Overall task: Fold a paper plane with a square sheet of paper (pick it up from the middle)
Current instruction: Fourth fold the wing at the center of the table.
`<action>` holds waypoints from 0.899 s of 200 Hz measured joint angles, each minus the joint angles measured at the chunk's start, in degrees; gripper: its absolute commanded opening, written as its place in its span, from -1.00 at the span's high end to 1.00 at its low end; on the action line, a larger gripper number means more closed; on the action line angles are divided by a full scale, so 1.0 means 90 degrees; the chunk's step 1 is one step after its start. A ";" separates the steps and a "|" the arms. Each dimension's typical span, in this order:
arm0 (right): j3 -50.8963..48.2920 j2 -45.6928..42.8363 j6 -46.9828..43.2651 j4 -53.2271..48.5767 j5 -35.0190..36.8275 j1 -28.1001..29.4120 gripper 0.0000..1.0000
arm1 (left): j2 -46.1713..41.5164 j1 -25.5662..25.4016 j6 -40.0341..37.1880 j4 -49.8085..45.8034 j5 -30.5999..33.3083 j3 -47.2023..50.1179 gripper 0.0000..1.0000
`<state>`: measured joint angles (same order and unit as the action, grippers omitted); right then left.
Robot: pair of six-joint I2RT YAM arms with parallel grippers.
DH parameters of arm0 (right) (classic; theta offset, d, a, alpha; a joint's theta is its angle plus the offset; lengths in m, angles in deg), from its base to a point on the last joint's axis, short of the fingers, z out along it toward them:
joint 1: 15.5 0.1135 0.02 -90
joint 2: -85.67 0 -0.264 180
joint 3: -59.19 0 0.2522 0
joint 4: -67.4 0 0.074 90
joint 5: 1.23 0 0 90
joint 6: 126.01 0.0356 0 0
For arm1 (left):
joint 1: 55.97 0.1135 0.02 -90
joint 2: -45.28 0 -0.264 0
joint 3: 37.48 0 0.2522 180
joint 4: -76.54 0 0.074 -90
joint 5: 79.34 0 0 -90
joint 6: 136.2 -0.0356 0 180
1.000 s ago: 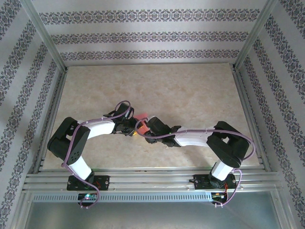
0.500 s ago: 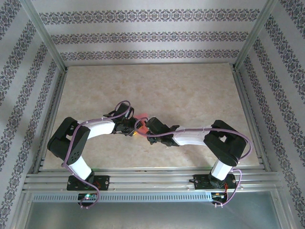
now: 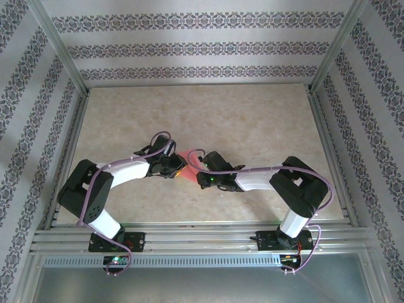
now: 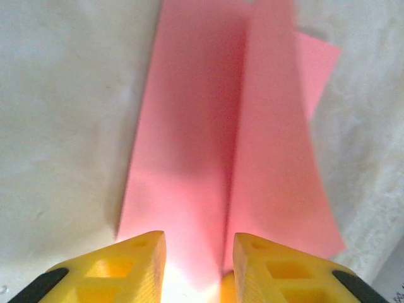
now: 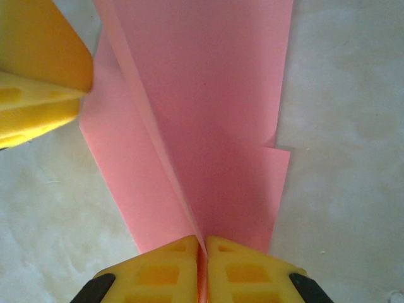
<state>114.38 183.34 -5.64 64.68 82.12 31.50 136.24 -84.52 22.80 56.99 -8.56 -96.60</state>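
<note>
The paper plane (image 3: 188, 172) is pink paper folded lengthwise, with a raised centre crease and layered flaps, and it lies on the table between my two grippers. In the right wrist view the plane (image 5: 214, 95) stretches away from my right gripper (image 5: 203, 249), which is shut on the near end of the crease. My left gripper (image 4: 199, 249) stands open over the other end of the plane (image 4: 202, 126), with the crease ridge close to its right finger. From above, the left gripper (image 3: 178, 167) and right gripper (image 3: 198, 172) face each other across the paper.
The beige marbled tabletop (image 3: 252, 120) stretches wide behind and to both sides of the arms. Metal frame rails (image 3: 189, 237) run along the near edge, and patterned walls enclose the other sides. A yellow finger of the left gripper (image 5: 38, 57) sits at the top left of the right wrist view.
My right gripper has closed onto the centre crease. Both arms have shifted slightly, the left elbow sinking toward the near left, and more pink paper shows between the grippers.
</note>
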 measured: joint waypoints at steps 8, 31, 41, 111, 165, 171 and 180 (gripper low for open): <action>-0.0053 0.0000 0.0063 0.0107 -0.0141 -0.0053 0.78 | -0.0095 0.0000 -0.0027 0.0000 0.0007 0.0000 0.33; -0.0151 0.0000 0.0248 0.0330 -0.0559 -0.0231 0.79 | -0.0318 0.0000 -0.0151 0.0027 0.0022 0.0032 0.39; -0.0168 0.0000 0.0330 0.0406 -0.0738 -0.0301 0.79 | -0.0381 0.0000 -0.0202 0.0083 0.0015 0.0090 0.41; -0.0177 0.0131 0.0991 0.0945 -0.1809 -0.0714 0.78 | -0.0233 0.0000 -0.0333 0.1056 -0.0457 0.0517 0.43; -0.0177 0.0289 0.1178 0.0993 -0.2137 -0.0753 0.75 | -0.0471 0.0000 -0.0333 0.1229 -0.0284 0.0571 0.48; -0.0177 0.0304 0.1190 0.0998 -0.2166 -0.0753 0.75 | -0.0588 0.0000 -0.0333 0.1173 -0.0194 0.0595 0.48; -0.0177 0.0333 0.1214 0.0998 -0.2195 -0.0753 0.74 | -0.0755 0.0000 -0.0333 0.1122 -0.0104 0.0631 0.47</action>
<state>112.78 186.33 5.29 73.67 62.36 24.73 129.44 -84.52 19.80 67.09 -9.50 -90.92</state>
